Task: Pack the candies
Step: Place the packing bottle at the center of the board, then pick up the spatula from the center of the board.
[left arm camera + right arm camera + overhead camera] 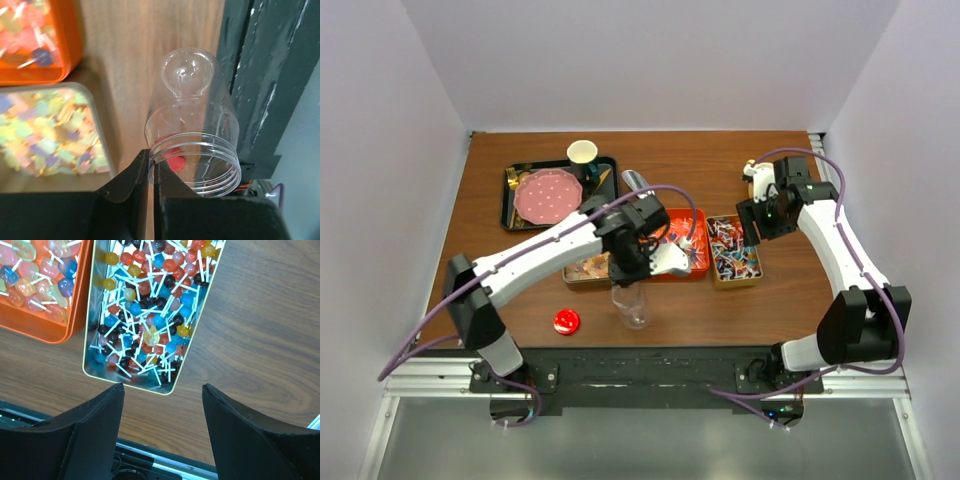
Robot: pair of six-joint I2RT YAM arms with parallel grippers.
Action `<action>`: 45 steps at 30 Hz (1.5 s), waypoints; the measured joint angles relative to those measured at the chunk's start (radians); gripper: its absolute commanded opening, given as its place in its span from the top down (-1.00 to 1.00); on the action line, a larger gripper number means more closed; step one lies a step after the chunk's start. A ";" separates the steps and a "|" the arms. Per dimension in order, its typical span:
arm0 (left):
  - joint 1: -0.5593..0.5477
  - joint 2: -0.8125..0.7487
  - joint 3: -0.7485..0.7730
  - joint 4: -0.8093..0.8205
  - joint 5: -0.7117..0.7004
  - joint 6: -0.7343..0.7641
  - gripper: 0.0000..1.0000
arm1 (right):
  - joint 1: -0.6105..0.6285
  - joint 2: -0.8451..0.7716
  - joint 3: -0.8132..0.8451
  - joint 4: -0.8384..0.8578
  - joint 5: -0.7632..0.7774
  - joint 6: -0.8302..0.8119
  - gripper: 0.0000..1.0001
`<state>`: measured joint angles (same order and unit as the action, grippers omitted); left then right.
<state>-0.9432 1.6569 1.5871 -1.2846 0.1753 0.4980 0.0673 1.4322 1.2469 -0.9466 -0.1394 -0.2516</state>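
Note:
The candies lie in three containers mid-table: pale pastel pieces in a left tin (586, 268) (47, 130), larger lollipops in an orange tray (682, 250) (35, 40) (40, 280), and small red, blue and dark lollipops in a right tin (733, 252) (150, 310). A clear plastic jar (632, 306) (192, 120) is held up in front of the tins near the table's front edge. My left gripper (635, 272) (151, 167) is shut on the jar's threaded rim, one finger inside and one outside. My right gripper (757, 222) (162, 387) hovers open above the right tin, holding nothing.
A small round red disc (566, 321) lies front left of the jar and shows through its wall in the left wrist view. At the back left a black tray (510, 205) carries a pink plate (548, 195) and a cup (582, 152). A white object (752, 170) sits back right.

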 measured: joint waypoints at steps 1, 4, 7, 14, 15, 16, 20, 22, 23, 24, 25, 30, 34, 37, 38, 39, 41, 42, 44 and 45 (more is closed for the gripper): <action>-0.013 0.020 0.003 0.001 0.005 -0.014 1.00 | -0.003 -0.001 0.000 0.003 0.001 0.001 -0.35; -0.040 0.088 0.011 0.013 0.008 -0.052 1.00 | -0.011 0.000 0.003 0.006 0.014 0.005 -0.36; -0.046 0.149 0.031 0.029 0.003 -0.076 1.00 | -0.016 0.000 0.025 0.005 0.019 0.004 -0.36; -0.045 0.232 0.130 0.067 -0.024 -0.102 1.00 | -0.018 -0.021 0.038 0.013 0.025 0.004 -0.36; -0.045 0.239 0.139 0.072 -0.028 -0.104 0.90 | -0.018 -0.028 0.033 0.013 0.025 0.004 -0.36; -0.045 0.245 0.146 0.076 -0.032 -0.106 0.82 | -0.018 -0.036 0.023 0.017 0.024 0.004 -0.36; -0.046 0.271 0.163 0.080 -0.038 -0.116 0.37 | -0.020 -0.065 -0.016 0.016 0.024 0.004 -0.35; -0.046 0.283 0.169 0.080 -0.037 -0.119 0.21 | -0.022 -0.068 -0.021 0.016 0.024 0.004 -0.35; -0.046 0.288 0.175 0.079 -0.037 -0.122 0.17 | -0.023 -0.067 -0.021 0.016 0.024 0.004 -0.35; -0.046 0.291 0.182 0.080 -0.037 -0.122 0.10 | -0.023 -0.066 -0.021 0.016 0.024 0.004 -0.36; -0.046 0.293 0.189 0.079 -0.037 -0.122 0.07 | -0.023 -0.064 -0.021 0.016 0.024 0.004 -0.35; -0.045 0.302 0.336 0.072 -0.048 -0.140 -0.17 | -0.023 -0.026 0.010 0.003 0.024 -0.001 -0.35; -0.033 0.299 0.490 0.105 -0.079 -0.151 -0.38 | -0.023 0.018 0.048 0.006 0.019 -0.002 -0.36; 0.019 0.275 0.505 0.172 -0.116 -0.184 -0.42 | -0.023 0.043 0.061 0.008 0.014 0.000 -0.35; 0.046 0.274 0.505 0.186 -0.124 -0.196 -0.42 | -0.023 0.050 0.065 0.010 0.012 0.000 -0.35; 0.085 0.275 0.506 0.203 -0.137 -0.209 -0.41 | -0.023 0.056 0.068 0.011 0.010 0.000 -0.35; 0.172 0.304 0.531 0.217 -0.171 -0.234 -0.40 | -0.023 0.072 0.080 0.015 -0.001 0.004 -0.35; 0.214 0.331 0.558 0.227 -0.192 -0.247 -0.39 | -0.023 0.077 0.088 0.019 -0.008 0.005 -0.35; 0.294 0.386 0.595 0.271 -0.232 -0.268 -0.34 | -0.023 0.085 0.106 0.027 -0.021 0.013 -0.35; 0.329 0.409 0.603 0.295 -0.246 -0.278 -0.32 | -0.023 0.087 0.116 0.034 -0.032 0.018 -0.35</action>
<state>-0.6140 2.0663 2.1906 -0.9897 -0.0711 0.2199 0.0444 1.5196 1.3624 -0.9131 -0.1715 -0.2340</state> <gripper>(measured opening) 0.694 0.676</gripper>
